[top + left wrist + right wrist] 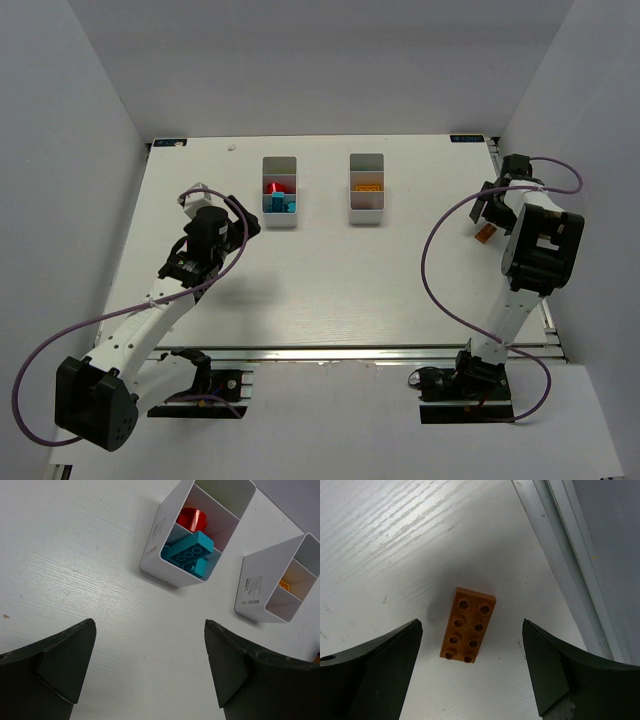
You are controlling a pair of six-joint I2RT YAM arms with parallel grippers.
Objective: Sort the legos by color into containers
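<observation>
Left wrist view: my left gripper (150, 630) is spread wide and empty over bare table (75, 555), standing back, I judge, to keep both bins in sight. The left bin (159, 540) just ahead keeps a red piece (192, 517) and blue bricks (190, 552) in separate compartments. The right bin (255, 587), ahead-right, is cut off, its orange-yellow piece (285, 585) barely showing. My right gripper (471, 625) is equally wide and empty, jaws straddling an orange brick (468, 625) directly below, beside the rail (560, 545), apparently lined up for a pick.

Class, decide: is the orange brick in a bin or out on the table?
Out. The orange brick lies flat, studs up, on the table below the open right gripper.
</observation>
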